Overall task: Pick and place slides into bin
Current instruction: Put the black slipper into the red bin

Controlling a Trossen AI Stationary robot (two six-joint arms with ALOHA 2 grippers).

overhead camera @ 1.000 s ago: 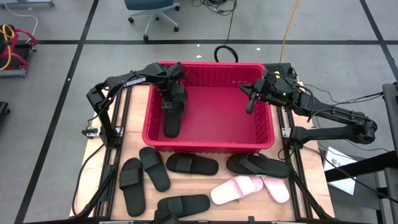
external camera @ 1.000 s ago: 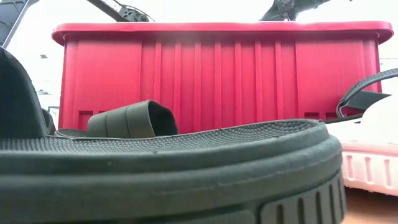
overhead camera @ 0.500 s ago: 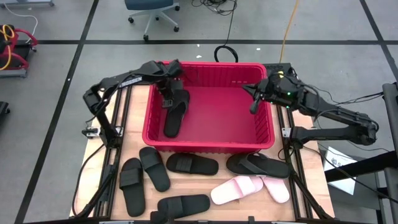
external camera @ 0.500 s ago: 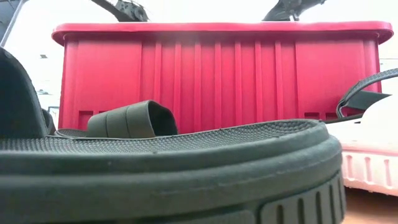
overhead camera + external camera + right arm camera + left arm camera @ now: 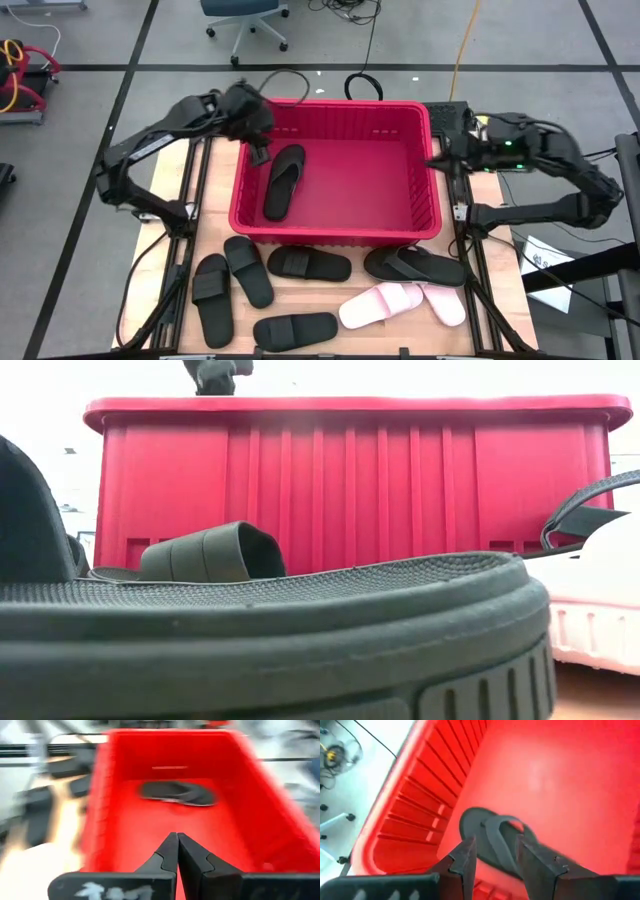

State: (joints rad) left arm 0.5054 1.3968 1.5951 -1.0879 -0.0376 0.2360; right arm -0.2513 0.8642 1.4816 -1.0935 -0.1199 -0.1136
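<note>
The red bin (image 5: 330, 103) stands at the table's far middle. One black slide (image 5: 283, 182) lies flat on the bin's floor near its left wall; it also shows in the left wrist view (image 5: 506, 836) and the right wrist view (image 5: 175, 792). My left gripper (image 5: 259, 152) hangs open and empty over the bin's far left corner, above the slide's far end (image 5: 495, 845). My right gripper (image 5: 447, 165) is shut and empty at the bin's right rim (image 5: 177, 836). Several black slides (image 5: 248, 270) and two pink slides (image 5: 380, 305) lie on the table in front of the bin.
The loose slides lie along the near half of the table: black ones at left (image 5: 210, 298), middle (image 5: 308, 264), front (image 5: 295, 328) and right (image 5: 413, 266). One black slide (image 5: 260, 630) fills the low view's foreground before the bin's wall (image 5: 350, 480). A chair stands beyond the table (image 5: 245, 15).
My left gripper has come off the black slide and gone up and toward the table's left edge; the slide stays flat on the bin's floor. My right gripper has gone toward the table's right edge, from inside the bin to its right rim.
</note>
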